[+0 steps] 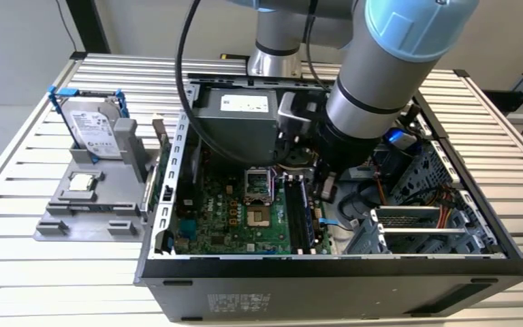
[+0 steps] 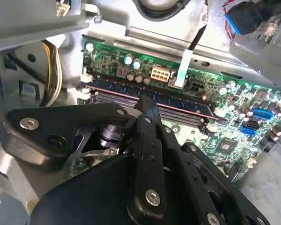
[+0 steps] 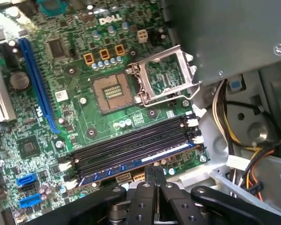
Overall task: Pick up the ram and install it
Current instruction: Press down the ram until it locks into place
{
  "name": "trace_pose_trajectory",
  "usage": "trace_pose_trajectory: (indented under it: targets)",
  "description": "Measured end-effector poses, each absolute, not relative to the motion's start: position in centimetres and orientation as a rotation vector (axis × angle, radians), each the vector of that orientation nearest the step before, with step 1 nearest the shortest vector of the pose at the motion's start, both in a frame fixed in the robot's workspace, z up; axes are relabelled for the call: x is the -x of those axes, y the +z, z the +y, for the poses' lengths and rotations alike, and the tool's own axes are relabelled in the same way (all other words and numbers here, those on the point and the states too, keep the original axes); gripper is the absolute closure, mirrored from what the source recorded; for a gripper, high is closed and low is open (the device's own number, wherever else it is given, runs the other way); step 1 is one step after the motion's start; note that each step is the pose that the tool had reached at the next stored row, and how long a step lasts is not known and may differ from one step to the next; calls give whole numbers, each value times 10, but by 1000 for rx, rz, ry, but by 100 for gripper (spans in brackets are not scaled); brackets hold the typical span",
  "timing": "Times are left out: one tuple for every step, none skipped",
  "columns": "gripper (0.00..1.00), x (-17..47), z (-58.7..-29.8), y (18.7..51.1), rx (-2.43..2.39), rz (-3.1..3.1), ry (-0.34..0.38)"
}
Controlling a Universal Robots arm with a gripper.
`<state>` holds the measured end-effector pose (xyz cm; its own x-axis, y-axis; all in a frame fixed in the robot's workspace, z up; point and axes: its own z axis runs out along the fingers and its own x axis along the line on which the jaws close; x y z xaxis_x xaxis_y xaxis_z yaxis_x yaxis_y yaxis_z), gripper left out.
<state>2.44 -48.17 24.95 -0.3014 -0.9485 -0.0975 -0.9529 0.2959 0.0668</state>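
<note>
The ram (image 2: 178,101) is a long dark stick with black chips. It stands on edge in the outermost of the black motherboard slots (image 3: 126,145), next to the green board's rim, and is seen again as ram (image 3: 131,164). My gripper (image 2: 147,105) is shut, its two black fingers pressed together with nothing between them. Their tip is held clear of the stick, on the side toward the board's rim. In the first wrist view the gripper (image 3: 154,172) hangs just beside that same slot. In the exterior view the gripper (image 1: 327,185) reaches down inside the open computer case (image 1: 334,279).
A CPU socket (image 3: 112,91) with its metal lid (image 3: 166,77) raised lies beside the slots. The grey power supply (image 1: 234,116) and cable bundles (image 3: 234,136) crowd the arm. A drive cage (image 1: 425,228) fills the case's right. Outside on the left, a grey fixture (image 1: 80,204) holds a hard drive (image 1: 93,133).
</note>
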Motion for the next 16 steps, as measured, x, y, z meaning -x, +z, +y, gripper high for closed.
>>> trace_pose_trajectory:
  targets:
    - [100, -24, -482, 249, 1855, 2482, 174]
    - [100, -24, -482, 249, 1879, 2465, 174]
    - [100, -24, -482, 249, 1901, 2449, 175]
    - [100, -24, -482, 249, 1922, 2434, 176]
    - [100, -24, -482, 249, 1947, 2416, 176]
    - [100, -24, -482, 249, 1969, 2399, 177]
    - [100, -24, -482, 249, 1986, 2386, 177]
    - [100, -24, -482, 248, 2003, 2373, 177]
    - [100, -24, -482, 248, 2019, 2360, 178]
    - [100, -24, -482, 248, 2035, 2347, 178]
    - [100, -24, -482, 248, 2050, 2335, 179]
    - [100, -24, -482, 248, 2067, 2321, 179]
    - [100, -24, -482, 248, 2083, 2308, 179]
    - [100, -24, -482, 248, 2098, 2295, 180]
    - [100, -24, -482, 247, 2115, 2281, 180]
    - [100, -24, -482, 247, 2130, 2267, 180]
